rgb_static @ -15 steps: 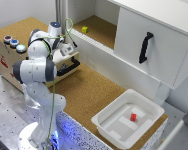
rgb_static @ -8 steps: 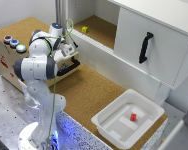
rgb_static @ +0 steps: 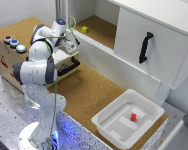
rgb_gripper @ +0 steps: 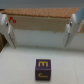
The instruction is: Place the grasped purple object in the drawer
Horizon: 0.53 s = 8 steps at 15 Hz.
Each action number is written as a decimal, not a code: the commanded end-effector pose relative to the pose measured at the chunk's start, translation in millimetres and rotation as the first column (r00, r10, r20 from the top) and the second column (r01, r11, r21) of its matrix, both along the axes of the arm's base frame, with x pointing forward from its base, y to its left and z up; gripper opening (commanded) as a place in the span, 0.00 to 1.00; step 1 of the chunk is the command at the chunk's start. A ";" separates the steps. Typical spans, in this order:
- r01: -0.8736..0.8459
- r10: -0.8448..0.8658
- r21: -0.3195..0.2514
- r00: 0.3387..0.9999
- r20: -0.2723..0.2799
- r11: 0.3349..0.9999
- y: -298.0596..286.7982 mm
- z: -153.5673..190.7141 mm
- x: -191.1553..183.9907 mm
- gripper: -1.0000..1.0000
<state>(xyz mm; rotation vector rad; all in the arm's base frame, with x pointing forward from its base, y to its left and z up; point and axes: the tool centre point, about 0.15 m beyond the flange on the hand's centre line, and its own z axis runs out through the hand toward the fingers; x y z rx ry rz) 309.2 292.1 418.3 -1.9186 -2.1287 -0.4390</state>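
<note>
The purple cube [rgb_gripper: 42, 70] with a yellow letter lies on the pale floor of the drawer [rgb_gripper: 20, 62], free of the fingers. My gripper [rgb_gripper: 40, 44] is open above it, with one finger [rgb_gripper: 11, 34] on each side and the cube beyond the tips. In the exterior view my gripper [rgb_static: 69, 48] hangs over the open light-wood drawer [rgb_static: 64, 64] with its black bar handle [rgb_static: 70, 67], part of the tan wooden box [rgb_static: 8, 62]. The cube is hidden there by the arm.
A white plastic tub [rgb_static: 106, 122] holding a small red block [rgb_static: 133, 117] stands at the exterior view's lower right. A big white cabinet door with a black handle [rgb_static: 145, 47] is open at the right. A yellow cube [rgb_static: 85, 29] sits in the cabinet. Coloured buttons [rgb_static: 14, 44] top the box.
</note>
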 end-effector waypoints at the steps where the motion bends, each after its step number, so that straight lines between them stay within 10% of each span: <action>1: 0.062 -0.060 0.061 0.997 -0.049 0.996 -12.9 47.5 0.7 1.00; 8: 0.416 -0.414 0.129 0.909 -0.045 0.900 -8.9 80.3 28.2 1.00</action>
